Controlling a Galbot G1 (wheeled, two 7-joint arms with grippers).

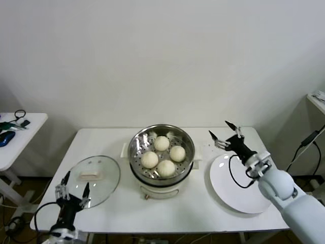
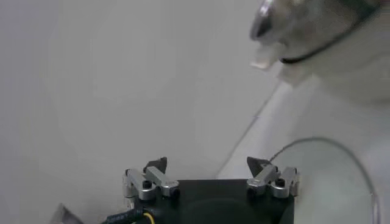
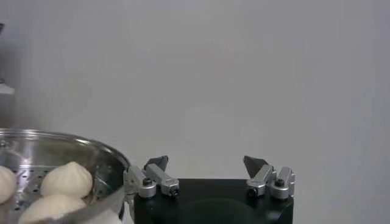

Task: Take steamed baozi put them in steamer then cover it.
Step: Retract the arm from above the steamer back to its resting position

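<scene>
The steamer (image 1: pixel 161 152) stands open-topped mid-counter (image 1: pixel 101 137), its four steamed baozi (image 1: pixel 162 143) filling the tray, so reach from above is unobstructed. The cover (image 1: pixel 93 175) lies flat on the counter's left side with the open left gripper (image 1: pixel 72 190) just at its near edge. The white plate (image 1: pixel 238 185) takes up the right side, and the open right gripper (image 1: pixel 225 133) hangs high near the plate's back edge.

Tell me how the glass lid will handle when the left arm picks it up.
The cover looks rigid, probably fairly heavy for its size, being glass with a metal rim. Its smooth dome seems slippery, so the white handle is the likelier hold. Lying flat on the table, it shouldn't roll, but glass could crack if dropped.
</scene>
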